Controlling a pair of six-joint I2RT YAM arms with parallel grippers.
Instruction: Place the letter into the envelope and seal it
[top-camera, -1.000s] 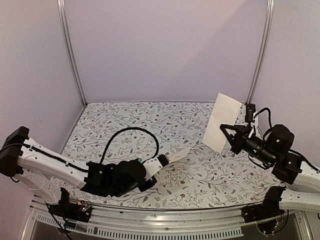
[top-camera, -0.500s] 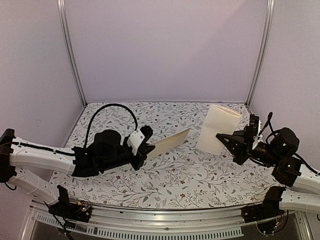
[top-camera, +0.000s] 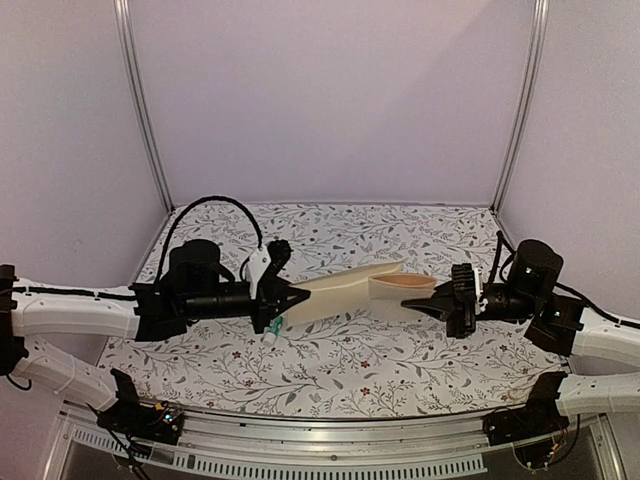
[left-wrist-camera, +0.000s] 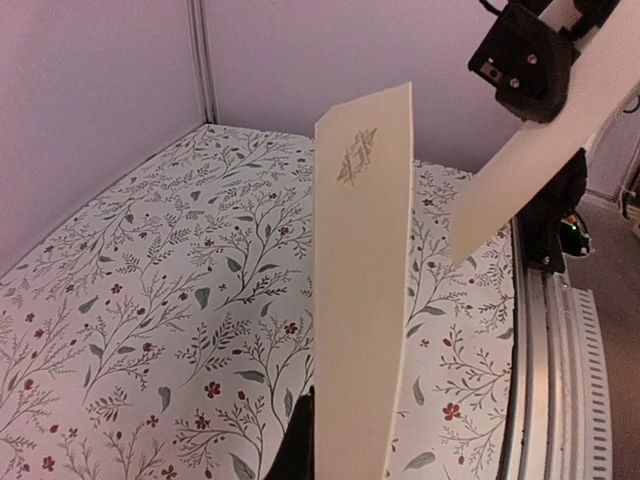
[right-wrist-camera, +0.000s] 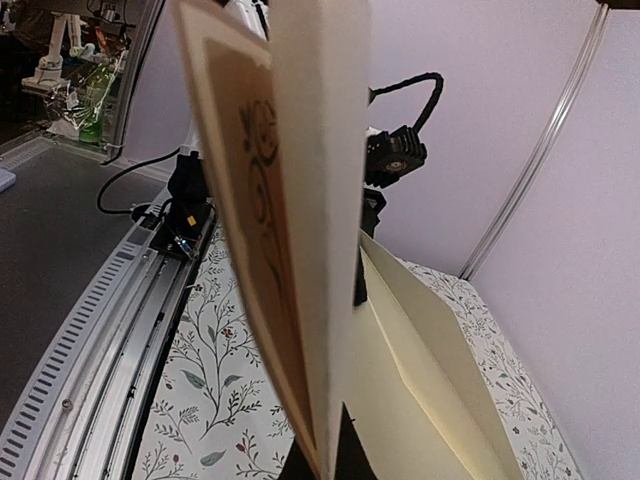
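In the middle of the top view, above the flowered table (top-camera: 330, 370), the left gripper (top-camera: 283, 300) is clamped on the envelope (top-camera: 340, 290) and the right gripper (top-camera: 432, 305) on the letter (top-camera: 395, 300). Their free ends overlap; whether the letter is inside yet I cannot tell. The step probably needs the envelope mouth held open and the letter's edge fed in slowly and straight. One letter, one envelope, two grippers.
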